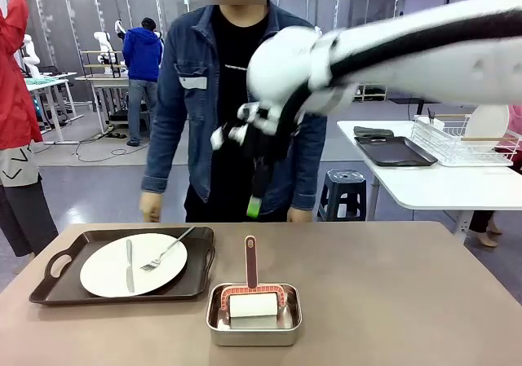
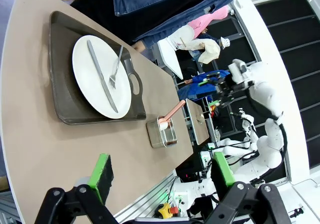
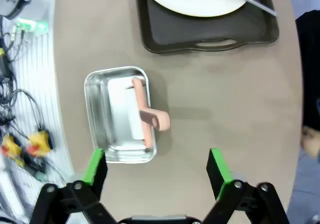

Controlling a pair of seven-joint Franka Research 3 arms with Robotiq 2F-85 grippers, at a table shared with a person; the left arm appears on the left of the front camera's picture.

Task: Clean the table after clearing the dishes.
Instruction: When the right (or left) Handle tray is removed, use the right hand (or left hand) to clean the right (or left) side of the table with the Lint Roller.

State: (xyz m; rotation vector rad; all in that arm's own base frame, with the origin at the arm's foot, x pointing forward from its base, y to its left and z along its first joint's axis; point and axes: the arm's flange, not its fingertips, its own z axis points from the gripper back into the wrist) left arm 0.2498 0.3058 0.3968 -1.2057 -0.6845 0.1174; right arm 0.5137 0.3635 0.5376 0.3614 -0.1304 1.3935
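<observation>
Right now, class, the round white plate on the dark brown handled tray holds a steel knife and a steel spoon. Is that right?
Not quite: beside the steel knife on the round white plate lies a steel fork, not a spoon; the front view shows it.

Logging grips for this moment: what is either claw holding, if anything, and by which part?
Nothing is held. The left claw and the right claw both stand open over the table, touching neither tray nor steel pan.

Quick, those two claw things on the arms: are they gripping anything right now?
Left end effector: open, holding nothing.
Right end effector: open, holding nothing.
</observation>
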